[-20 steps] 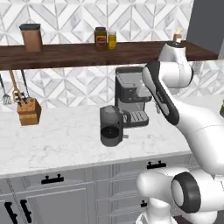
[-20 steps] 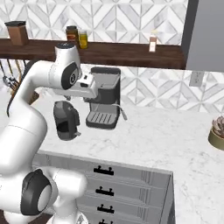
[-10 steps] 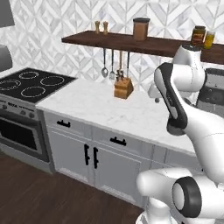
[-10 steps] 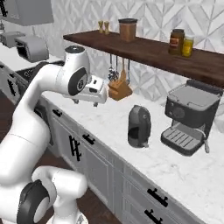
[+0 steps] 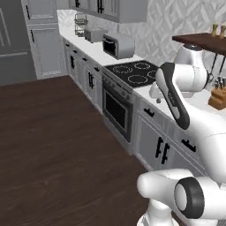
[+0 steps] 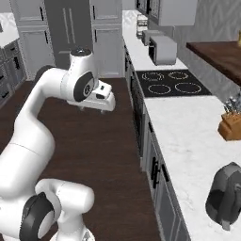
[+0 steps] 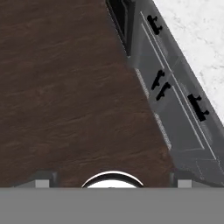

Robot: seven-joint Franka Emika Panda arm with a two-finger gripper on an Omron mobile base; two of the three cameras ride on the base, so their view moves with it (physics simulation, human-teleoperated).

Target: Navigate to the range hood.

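The range hood is out of view; above the black four-ring cooktop (image 5: pixel 133 73) (image 6: pixel 173 82) I see only patterned wall and the grey wall cabinets (image 5: pixel 111 7). My gripper (image 7: pixel 113 181) hangs open and empty over the dark wood floor (image 7: pixel 65 87), next to the grey base cabinets (image 7: pixel 175 105), with its fingertips (image 7: pixel 42 180) far apart. In the right base view the hand (image 6: pixel 103 97) sits left of the oven front, well short of the cooktop.
A grey countertop oven (image 5: pixel 117 45) (image 6: pixel 163 49) and a toaster (image 5: pixel 92 35) stand on the counter beyond the cooktop. A knife block (image 6: pixel 230 126), a dark kettle-like appliance (image 6: pixel 226 195) and a wooden shelf (image 6: pixel 219 54) are on the near side. Tall grey cabinets (image 6: pixel 70 28) close the far end.
The whole picture has shifted, so the base has driven and turned along the counter: the coffee machine has left the view, and the cooktop, oven and open floor have come in. The arm's pose looks unchanged.
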